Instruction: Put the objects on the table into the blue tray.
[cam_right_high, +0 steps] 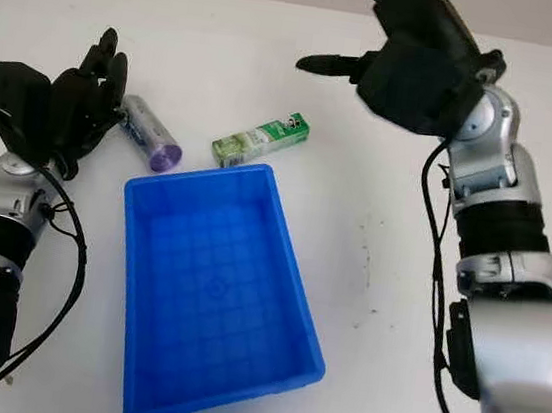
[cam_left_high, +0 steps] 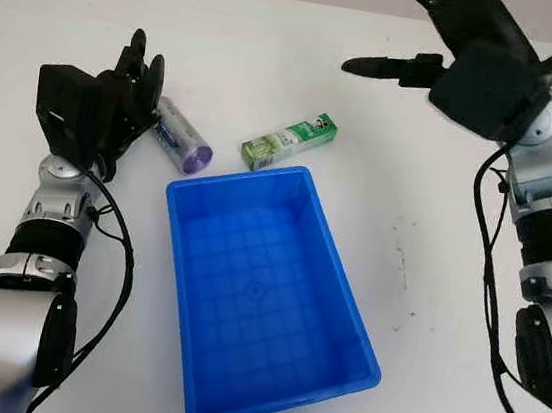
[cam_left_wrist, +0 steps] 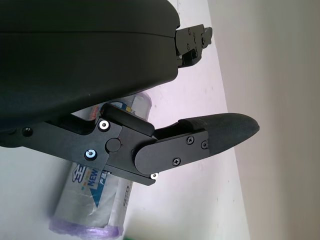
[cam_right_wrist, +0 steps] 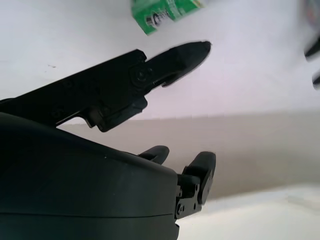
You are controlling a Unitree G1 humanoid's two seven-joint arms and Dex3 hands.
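The blue tray (cam_left_high: 342, 285) stands mid-table with nothing inside. Behind its far left corner lies a grey and purple roll (cam_left_high: 183, 136), and behind its far edge a green box (cam_left_high: 290, 140). My left hand (cam_left_high: 135, 83) is open just left of the roll, its fingers (cam_left_wrist: 220, 131) reaching past the roll (cam_left_wrist: 100, 197) without gripping it. My right hand (cam_left_high: 432, 44) is open and raised at the far right, beyond and to the right of the green box (cam_right_wrist: 165, 11).
The white table (cam_left_high: 434, 236) runs wide to the right of the tray and along the front left. The table's far edge lies just behind the right hand.
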